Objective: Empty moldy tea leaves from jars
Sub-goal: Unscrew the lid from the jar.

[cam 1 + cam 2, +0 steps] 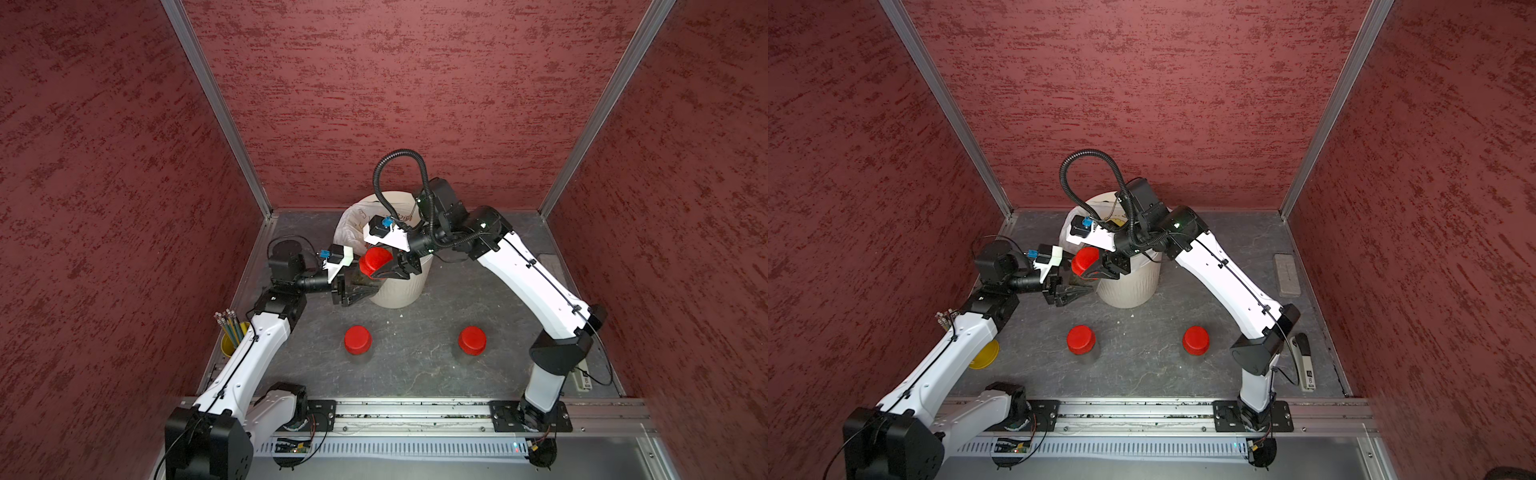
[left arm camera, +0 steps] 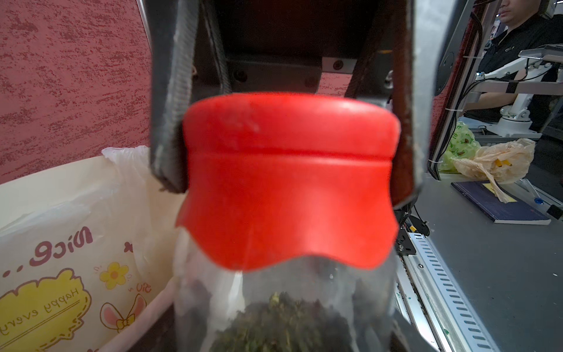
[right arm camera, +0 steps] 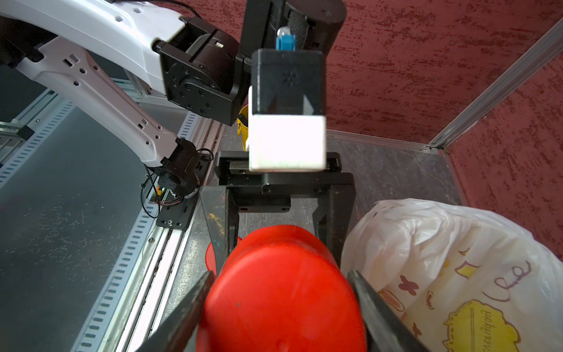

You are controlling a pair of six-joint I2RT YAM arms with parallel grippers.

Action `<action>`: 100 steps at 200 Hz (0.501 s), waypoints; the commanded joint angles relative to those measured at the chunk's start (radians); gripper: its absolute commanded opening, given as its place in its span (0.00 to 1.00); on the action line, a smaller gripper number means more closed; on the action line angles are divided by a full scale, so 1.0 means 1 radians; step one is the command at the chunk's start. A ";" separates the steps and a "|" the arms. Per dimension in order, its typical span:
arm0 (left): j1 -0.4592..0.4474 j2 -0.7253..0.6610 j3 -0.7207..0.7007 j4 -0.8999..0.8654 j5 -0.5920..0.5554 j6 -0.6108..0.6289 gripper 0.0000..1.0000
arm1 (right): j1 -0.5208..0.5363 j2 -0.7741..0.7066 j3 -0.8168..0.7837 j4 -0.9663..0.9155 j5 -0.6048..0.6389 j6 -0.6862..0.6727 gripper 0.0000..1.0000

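Note:
A clear jar [image 1: 360, 283] with dark green tea leaves [image 2: 283, 320] hangs in the air in front of the bin. My left gripper [image 1: 358, 292] is shut on the jar's body. The right gripper [image 1: 379, 271] reaches in from the bin side, its fingers [image 2: 173, 106] pressed on both sides of the jar's red lid [image 1: 375, 260], which sits on the jar. In the right wrist view the lid [image 3: 283, 298] fills the space between the fingers [image 3: 189, 311]. Two more jars with red lids [image 1: 357, 340] [image 1: 472, 340] stand on the table in front.
A cream ribbed bin [image 1: 399, 293] lined with a printed white bag [image 3: 441, 259] stands at the back centre. A yellow cup of pencils [image 1: 232, 340] is at the left edge. A stapler [image 1: 1306, 361] and a grey block [image 1: 1286, 274] lie at the right.

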 commanded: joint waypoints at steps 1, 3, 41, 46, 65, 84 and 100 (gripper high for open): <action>0.009 0.000 0.019 0.001 -0.003 -0.030 0.64 | -0.006 -0.009 0.022 -0.045 -0.009 -0.032 0.67; 0.009 0.000 0.019 0.001 -0.003 -0.030 0.64 | -0.006 -0.008 0.021 -0.041 -0.010 -0.027 0.68; 0.009 0.002 0.016 -0.001 -0.006 -0.028 0.64 | -0.006 -0.042 -0.002 0.094 0.006 0.128 0.87; 0.009 0.002 0.017 -0.001 -0.006 -0.027 0.64 | -0.006 -0.050 -0.011 0.118 0.016 0.155 0.90; 0.011 -0.002 0.017 -0.005 -0.012 -0.020 0.64 | -0.006 -0.082 -0.055 0.208 0.068 0.246 0.97; 0.011 -0.005 0.015 -0.006 -0.019 -0.016 0.64 | -0.006 -0.116 -0.101 0.271 0.088 0.326 0.98; 0.012 -0.008 0.013 -0.009 -0.029 -0.012 0.64 | -0.004 -0.143 -0.147 0.322 0.114 0.408 0.98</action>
